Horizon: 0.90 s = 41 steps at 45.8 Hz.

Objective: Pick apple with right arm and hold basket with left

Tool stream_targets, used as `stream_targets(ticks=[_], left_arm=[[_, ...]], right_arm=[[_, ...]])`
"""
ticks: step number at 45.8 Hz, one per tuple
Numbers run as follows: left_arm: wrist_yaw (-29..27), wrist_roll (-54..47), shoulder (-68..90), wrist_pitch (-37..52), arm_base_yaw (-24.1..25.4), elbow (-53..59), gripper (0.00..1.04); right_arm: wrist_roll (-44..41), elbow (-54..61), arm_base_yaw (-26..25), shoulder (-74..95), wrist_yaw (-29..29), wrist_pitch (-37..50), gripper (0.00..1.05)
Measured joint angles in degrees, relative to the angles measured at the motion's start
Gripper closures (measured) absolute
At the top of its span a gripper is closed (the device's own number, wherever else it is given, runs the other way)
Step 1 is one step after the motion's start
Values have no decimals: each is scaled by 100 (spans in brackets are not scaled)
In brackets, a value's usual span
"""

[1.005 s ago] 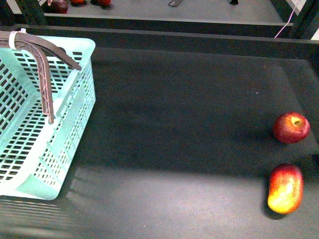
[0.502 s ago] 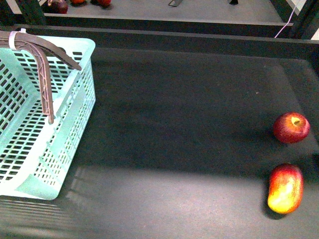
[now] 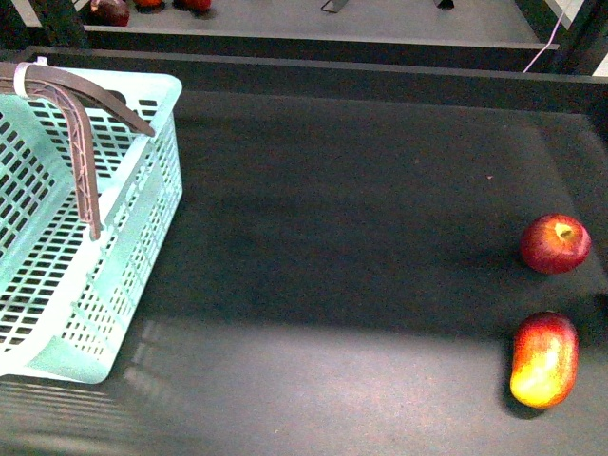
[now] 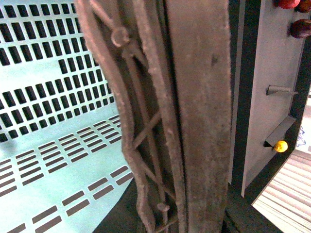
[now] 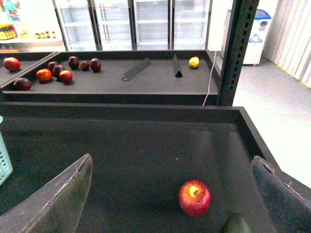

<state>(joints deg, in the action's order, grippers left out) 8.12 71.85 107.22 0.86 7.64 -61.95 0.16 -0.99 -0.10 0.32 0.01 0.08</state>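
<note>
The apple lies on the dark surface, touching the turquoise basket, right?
Not quite. The apple does lie on the dark surface, but it is not touching the basket. The front view shows the apple far over at the right edge and the basket at the left, with bare surface between them.

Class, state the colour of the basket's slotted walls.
Light turquoise; the basket shows best in the front view.

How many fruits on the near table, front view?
2: the apple at the far right, and the elongated red-and-yellow fruit just nearer the robot. The basket is partly out of frame; more may hide there.
</note>
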Motion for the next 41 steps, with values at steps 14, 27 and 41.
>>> stream_targets(ticks=[14, 27, 41], left_arm=[[-140, -787, -573, -243, -192, -9, 86], [243, -1947, -1674, -1209, -566, -66, 86], [876, -2833, -2317, -1910, -1657, -77, 86]], right_arm=[[0, 0, 0, 0, 0, 0, 9], [0, 0, 0, 0, 0, 0, 9], [0, 0, 0, 0, 0, 0, 9]])
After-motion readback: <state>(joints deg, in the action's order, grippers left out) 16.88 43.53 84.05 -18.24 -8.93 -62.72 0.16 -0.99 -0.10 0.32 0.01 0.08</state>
